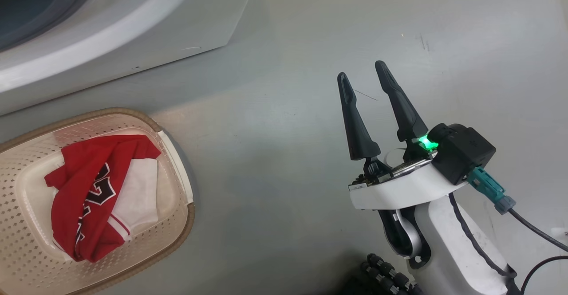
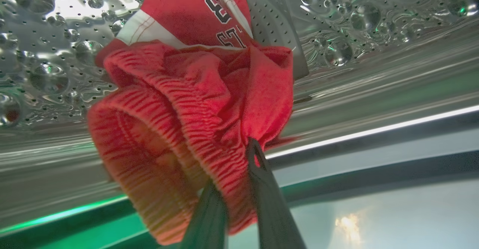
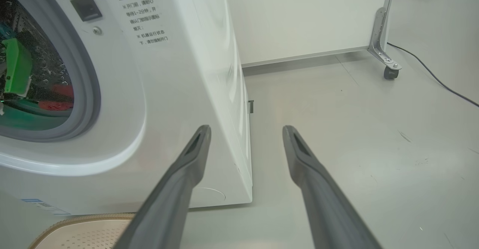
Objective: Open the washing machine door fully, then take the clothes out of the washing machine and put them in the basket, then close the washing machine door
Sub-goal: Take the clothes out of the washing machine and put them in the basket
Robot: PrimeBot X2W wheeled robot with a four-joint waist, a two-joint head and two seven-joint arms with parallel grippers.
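Observation:
In the left wrist view my left gripper point(image 2: 235, 166) is inside the perforated steel drum point(image 2: 45, 54), shut on a bunched red garment point(image 2: 194, 103) with white trim and dark lettering. Another red and white garment point(image 1: 95, 193) lies in the cream basket point(image 1: 177, 224) on the floor at the lower left of the head view. The white washing machine point(image 3: 168, 91) stands behind the basket, its grey gasket point(image 3: 88, 88) ringing the open mouth, with red cloth point(image 3: 56, 99) visible inside. Its door is out of view. My right gripper point(image 1: 364, 71) hangs open over bare floor, holding nothing.
Grey floor point(image 1: 275, 122) spreads between the basket and my right arm. A white partition on a caster foot point(image 3: 389, 71) stands behind the machine, with a dark cable point(image 3: 441, 84) on the floor. Cables trail from my right wrist point(image 1: 532, 228).

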